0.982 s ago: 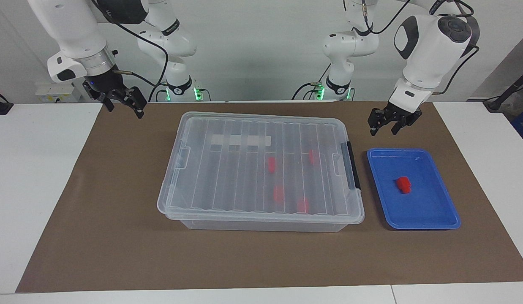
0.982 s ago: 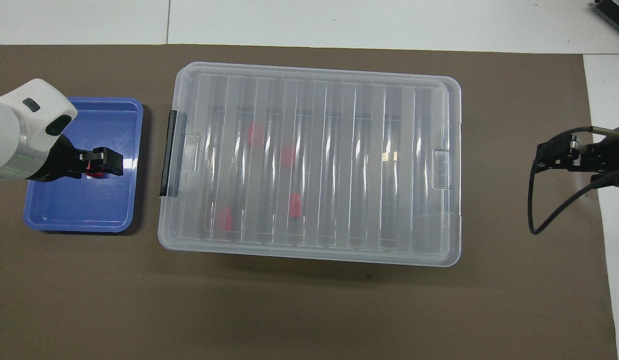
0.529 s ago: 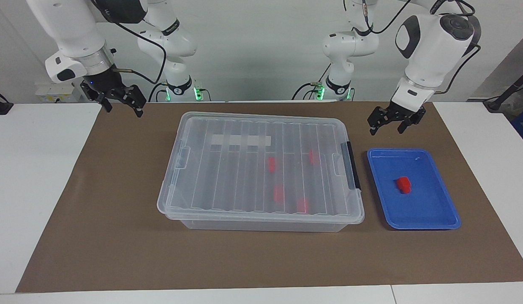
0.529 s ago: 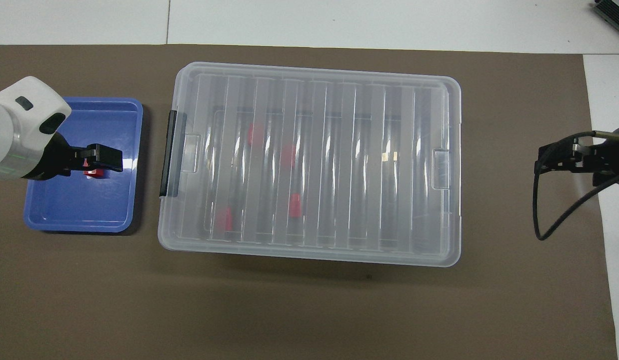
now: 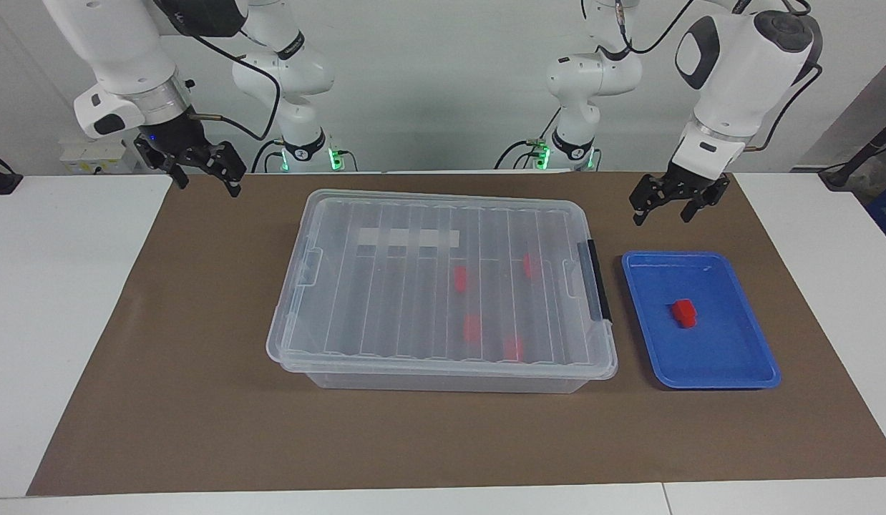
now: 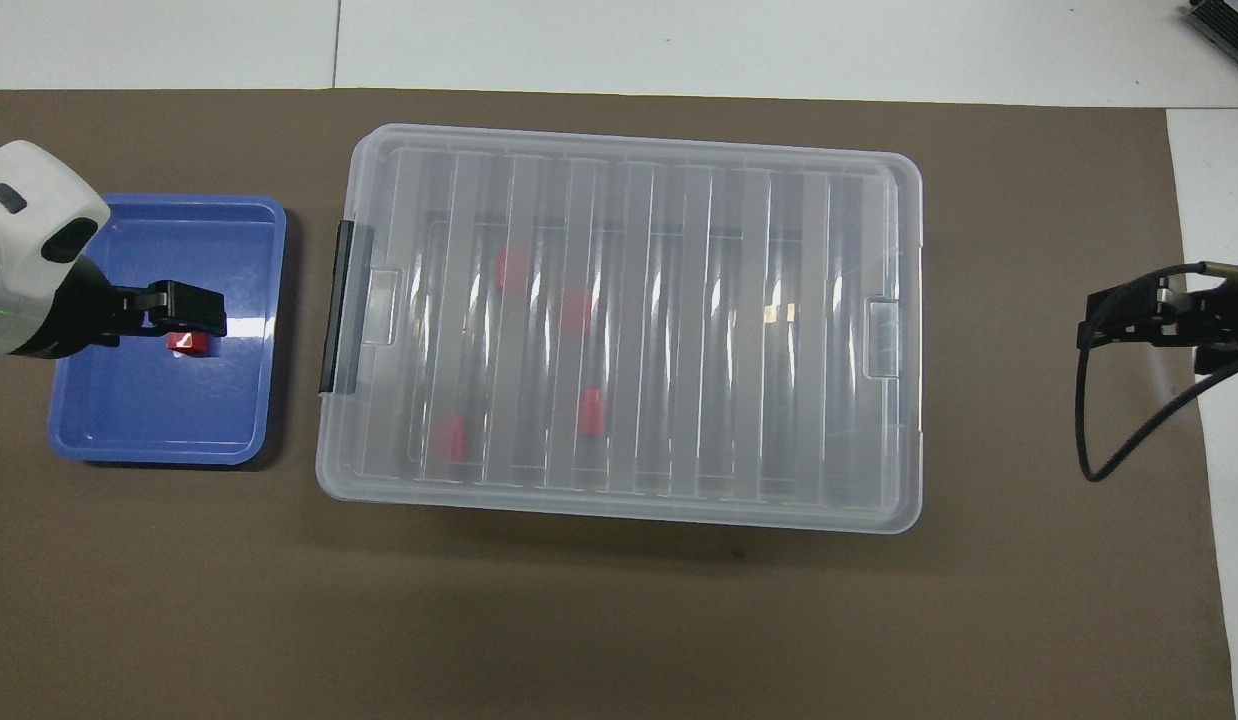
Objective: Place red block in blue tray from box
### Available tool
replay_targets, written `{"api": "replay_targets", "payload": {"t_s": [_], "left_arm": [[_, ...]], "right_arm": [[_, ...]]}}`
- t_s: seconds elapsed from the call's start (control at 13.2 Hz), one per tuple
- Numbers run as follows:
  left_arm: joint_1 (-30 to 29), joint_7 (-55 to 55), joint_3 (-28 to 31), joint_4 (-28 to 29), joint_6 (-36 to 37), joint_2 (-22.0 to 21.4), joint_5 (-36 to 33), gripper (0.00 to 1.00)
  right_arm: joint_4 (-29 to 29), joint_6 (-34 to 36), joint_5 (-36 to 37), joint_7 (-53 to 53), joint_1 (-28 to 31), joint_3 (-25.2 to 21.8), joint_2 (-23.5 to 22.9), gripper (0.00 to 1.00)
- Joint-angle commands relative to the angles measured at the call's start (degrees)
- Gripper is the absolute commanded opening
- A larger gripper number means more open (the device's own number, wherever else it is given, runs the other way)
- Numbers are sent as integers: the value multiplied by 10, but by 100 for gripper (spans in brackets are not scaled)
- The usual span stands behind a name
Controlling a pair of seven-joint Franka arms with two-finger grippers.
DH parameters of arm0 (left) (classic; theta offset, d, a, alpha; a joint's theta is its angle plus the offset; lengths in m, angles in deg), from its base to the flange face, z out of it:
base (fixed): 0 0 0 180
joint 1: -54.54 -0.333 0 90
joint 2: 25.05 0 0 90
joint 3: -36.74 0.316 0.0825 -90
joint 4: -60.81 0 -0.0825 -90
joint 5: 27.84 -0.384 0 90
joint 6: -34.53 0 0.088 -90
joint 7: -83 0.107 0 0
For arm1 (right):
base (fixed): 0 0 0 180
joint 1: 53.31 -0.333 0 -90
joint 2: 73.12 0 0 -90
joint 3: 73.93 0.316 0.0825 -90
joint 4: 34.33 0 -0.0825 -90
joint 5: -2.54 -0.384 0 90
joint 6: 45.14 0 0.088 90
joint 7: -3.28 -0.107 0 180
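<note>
red block: small bright red plastic block [image 5: 684, 313] lies flat on the floor of the tray, right of centre in the facing frame; in the overhead frame it peeks out under the left gripper's fingers at the left edge [image 6: 190, 343]
blue tray: shallow rectangular bright blue plastic tray with raised rim [image 5: 743, 361] on the brown mat, just beside the box's latch end, toward the left arm's end of the table
box: large clear plastic storage bin with ribbed see-through lid [image 5: 386, 315], frame centre, lid on, black latch facing the tray
other red blocks: four more seen through the lid [image 5: 472, 327], all in the half of the box closer to the tray
left gripper: black two-finger claw [image 5: 668, 205], upper right of the facing frame, raised over the tray, fingers spread wide, holding nothing
right gripper: black claw [image 5: 205, 171], upper left of the facing frame, up in the air over the mat's edge, fingers spread, empty, arm waits
mat: brown sheet [image 5: 200, 400] under box and tray
</note>
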Motion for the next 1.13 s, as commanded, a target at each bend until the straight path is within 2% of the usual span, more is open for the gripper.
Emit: {"api": "replay_targets", "payload": {"t_s": [0.0, 0.23, 1.06], "left_arm": [[-4, 1, 0, -33, 39, 7, -2, 100], [-4, 1, 0, -10, 29, -6, -3, 100], [-4, -2, 0, -10, 33, -6, -3, 100]], "right_arm": [[11, 5, -8, 8, 55, 52, 11, 100], [9, 7, -8, 8, 55, 52, 11, 100], [11, 8, 9, 41, 49, 60, 11, 100]]}}
